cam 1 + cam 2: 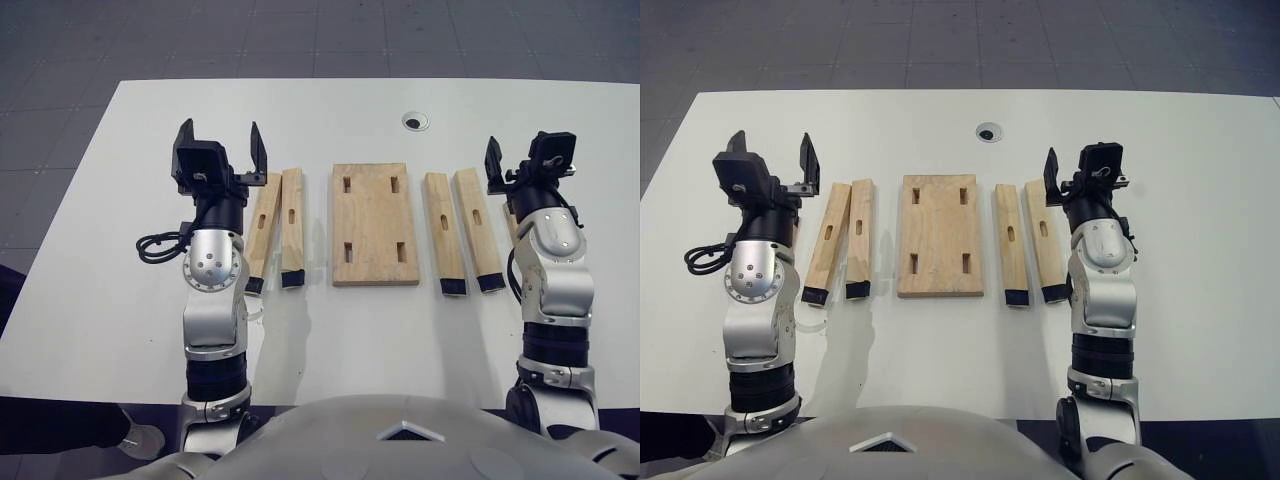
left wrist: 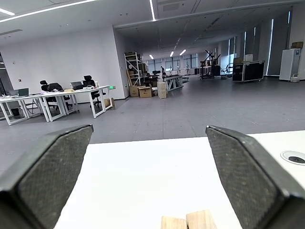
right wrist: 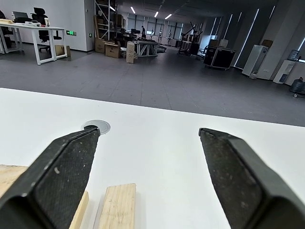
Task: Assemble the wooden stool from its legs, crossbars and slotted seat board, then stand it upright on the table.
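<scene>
The slotted seat board lies flat at the table's middle, with several rectangular slots in it. Two wooden legs lie side by side to its left, each with a slot and a black near end. Two more legs lie to its right. My left gripper hovers open just left of the left pair's far ends. My right gripper is open too, held just right of the right pair. One leg's far end shows between its fingers.
A black cable loops above the table beside my left forearm. A round grommet hole sits behind the board. The white table has bare room at the far side and both ends.
</scene>
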